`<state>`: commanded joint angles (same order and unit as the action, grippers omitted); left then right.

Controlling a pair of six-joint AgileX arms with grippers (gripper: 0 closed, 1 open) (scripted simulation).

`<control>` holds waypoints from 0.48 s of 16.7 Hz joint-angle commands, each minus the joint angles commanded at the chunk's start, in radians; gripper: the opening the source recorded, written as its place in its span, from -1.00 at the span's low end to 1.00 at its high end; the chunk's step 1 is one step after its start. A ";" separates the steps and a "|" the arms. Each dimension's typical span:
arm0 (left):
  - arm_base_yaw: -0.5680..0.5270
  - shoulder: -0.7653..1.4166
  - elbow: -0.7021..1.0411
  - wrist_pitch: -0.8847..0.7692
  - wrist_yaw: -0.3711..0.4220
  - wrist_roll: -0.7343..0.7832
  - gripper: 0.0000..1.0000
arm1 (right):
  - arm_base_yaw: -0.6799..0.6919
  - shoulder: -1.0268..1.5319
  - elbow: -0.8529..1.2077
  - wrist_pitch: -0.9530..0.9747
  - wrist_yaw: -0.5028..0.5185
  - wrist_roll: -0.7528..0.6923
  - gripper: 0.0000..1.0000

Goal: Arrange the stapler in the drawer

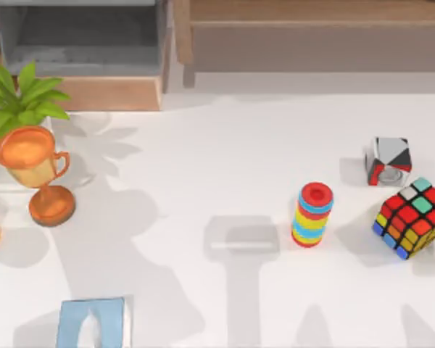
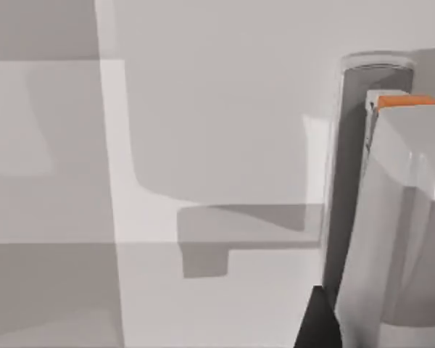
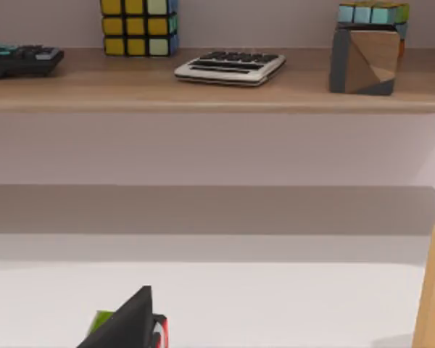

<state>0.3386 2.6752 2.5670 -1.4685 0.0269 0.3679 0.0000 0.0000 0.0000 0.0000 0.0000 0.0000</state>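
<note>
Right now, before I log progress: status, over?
Left pincer: holding the stapler; right pincer: off it. Stapler off table, outside open drawer. Ring stack on table.

1 drawer (image 1: 87, 65); 1 stapler (image 1: 243, 244) — 1 trophy (image 1: 36, 170); 1 ring stack (image 1: 312, 214)

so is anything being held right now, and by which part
The left gripper is holding the stapler. The stapler is held up off the white table, apart from the ring stack, with the left gripper on it.
</note>
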 joint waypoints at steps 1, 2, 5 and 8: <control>0.000 0.000 0.000 0.000 0.000 0.000 0.21 | 0.000 0.000 0.000 0.000 0.000 0.000 1.00; 0.000 0.000 0.000 0.000 0.000 0.000 0.36 | 0.000 0.000 0.000 0.000 0.000 0.000 1.00; 0.000 0.000 0.000 0.000 0.000 0.000 0.81 | 0.000 0.000 0.000 0.000 0.000 0.000 1.00; 0.000 0.000 0.000 0.000 0.000 0.000 1.00 | 0.000 0.000 0.000 0.000 0.000 0.000 1.00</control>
<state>0.3386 2.6752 2.5670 -1.4685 0.0269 0.3679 0.0000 0.0000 0.0000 0.0000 0.0000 0.0000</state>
